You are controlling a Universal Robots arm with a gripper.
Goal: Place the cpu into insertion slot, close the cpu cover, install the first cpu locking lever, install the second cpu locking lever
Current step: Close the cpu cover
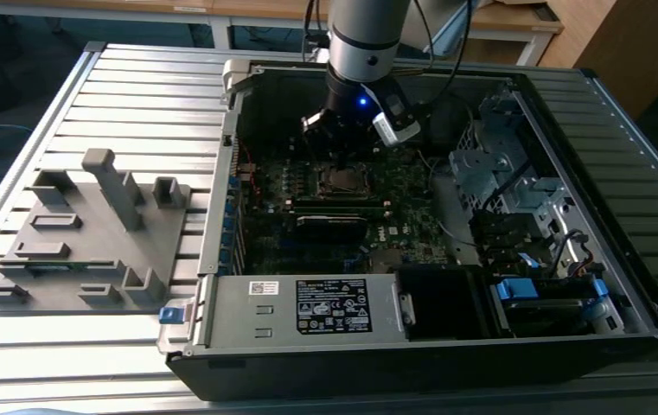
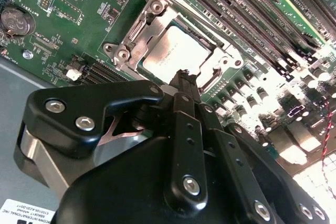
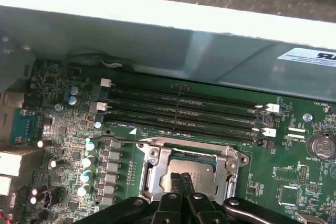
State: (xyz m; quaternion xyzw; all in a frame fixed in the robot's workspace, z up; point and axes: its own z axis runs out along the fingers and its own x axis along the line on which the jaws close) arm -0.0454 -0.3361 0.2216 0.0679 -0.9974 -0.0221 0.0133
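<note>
cpu [image 2: 173, 51] is seated in the socket, silver top facing up and square to the board, so placement looks done. cpu cover [image 2: 134, 35] lies flat over it with the chip's top showing through the window. I read it as swung down, since the frame edges sit level with the socket all round in both wrist views. In the first wrist view a thin wire bar runs along the memory-slot side of the cover [image 3: 184, 150]. That's probably one locking lever, but I can't tell if it's hooked, and I can't make out the other one. gripper [image 2: 182, 77] has its fingers pinched together with nothing between them, and the tips come down at the cover's edge on the side away from the memory slots [image 3: 184, 111]. Closed fingers make one narrow probe, which suits pushing on a frame or a wire lever rather than picking something up. Whether the tips touch the metal or hover just above it is hidden by the gripper body. In the exterior view the arm reaches straight down into the open computer case [image 1: 605, 259], so the tool [image 1: 344, 160] clears the case walls and the drive cage on that view's right. The grey parts fixture [image 1: 86, 233] sits on the slatted table [image 1: 132, 86], well apart on the exterior view's left. The coin battery [image 2: 16, 19] is near the socket but clear of the tool.
</note>
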